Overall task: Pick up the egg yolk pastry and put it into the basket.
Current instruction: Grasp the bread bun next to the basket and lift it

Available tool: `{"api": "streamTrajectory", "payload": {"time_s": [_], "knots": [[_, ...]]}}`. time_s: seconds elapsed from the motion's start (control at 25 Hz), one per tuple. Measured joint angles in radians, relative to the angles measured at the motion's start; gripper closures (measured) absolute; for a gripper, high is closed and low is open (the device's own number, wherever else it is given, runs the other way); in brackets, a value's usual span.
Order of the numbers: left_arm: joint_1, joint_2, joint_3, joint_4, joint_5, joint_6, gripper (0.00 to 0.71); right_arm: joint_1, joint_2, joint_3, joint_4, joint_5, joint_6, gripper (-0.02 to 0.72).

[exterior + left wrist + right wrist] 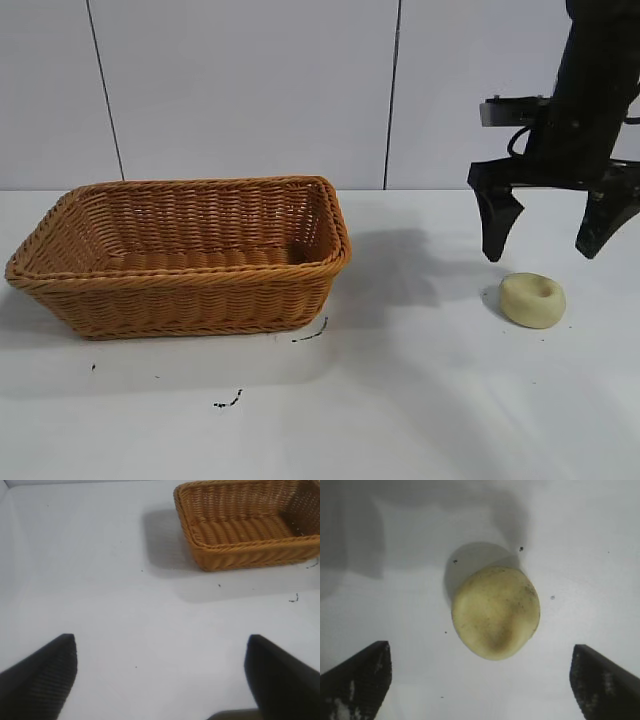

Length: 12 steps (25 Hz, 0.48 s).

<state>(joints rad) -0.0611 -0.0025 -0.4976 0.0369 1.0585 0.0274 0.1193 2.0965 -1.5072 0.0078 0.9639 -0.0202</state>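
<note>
Though cropped above, right gripper point(553, 240) spread over egg yolk pastry point(533, 299).

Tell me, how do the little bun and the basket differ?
The bun is small, pale yellow and smooth; the basket is much larger, orange-brown and woven. The bun is round and dimpled, the basket rectangular and hollow. Both rest on the white table.
</note>
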Motion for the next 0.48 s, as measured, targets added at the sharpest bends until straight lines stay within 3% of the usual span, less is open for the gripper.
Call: {"api": "streamTrajectory", "payload": {"time_s": [0.48], "knots": [[0.000,0.000,0.000,0.000,0.000,0.000,0.017,0.000,0.126,-0.001,-0.008,-0.057,0.001,0.027]]}}
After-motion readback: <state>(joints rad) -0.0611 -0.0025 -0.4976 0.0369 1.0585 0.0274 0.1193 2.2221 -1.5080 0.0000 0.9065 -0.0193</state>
